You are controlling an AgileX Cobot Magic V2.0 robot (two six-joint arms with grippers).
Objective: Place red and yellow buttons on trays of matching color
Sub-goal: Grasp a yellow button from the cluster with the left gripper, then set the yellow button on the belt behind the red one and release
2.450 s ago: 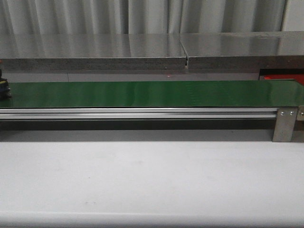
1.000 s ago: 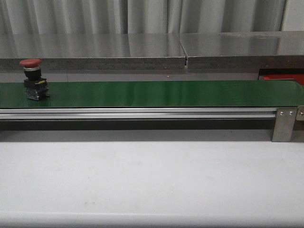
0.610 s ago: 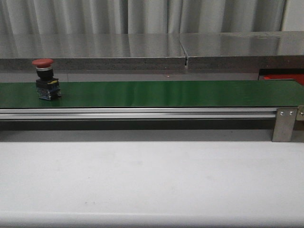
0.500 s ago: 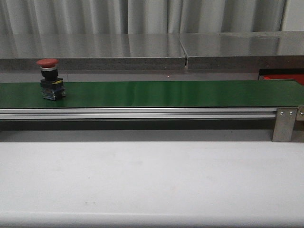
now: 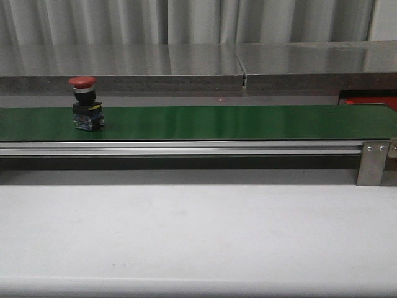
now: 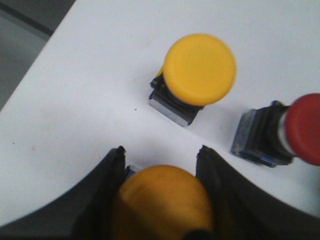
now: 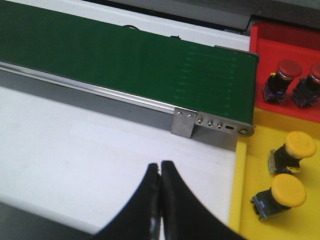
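A: Red button (image 5: 85, 104) stands upright on the green belt (image 5: 248, 121), toward its left end in the front view. Domed red cap on top, black collar, blocky dark base with a bit of blue and yellow.

B: Handling?

A: My guess: hard plastic, rigid, light, top-heavy. The cap is smooth and round, so it would likely slip. The square base has flat sides; better to take hold there, or at the collar just under the cap.

B: Left tool?

A: Left tool (image 6: 162, 197) is pinching a yellow button (image 6: 162, 205), black fingers (image 6: 107, 190) on either side below its cap. It hangs over the white desk (image 6: 90, 95). Another yellow button (image 6: 197, 72) stands upright on the desk there, and beside it a second red button (image 6: 280, 132) stands upright.

B: Right tool?

A: Right tool (image 7: 160, 187) is pressed together, nothing between the fingers, over bare white desk near the belt's end bracket (image 7: 182, 124).

B: Trays?

A: Past that end, a yellow tray (image 7: 250, 165) holds two yellow-capped buttons (image 7: 285, 192); a red tray (image 7: 270, 35) behind it holds two red-capped ones (image 7: 282, 77). Both trays look like smooth moulded plastic. The belt is matte with an aluminium rail (image 5: 186, 148) along its front.
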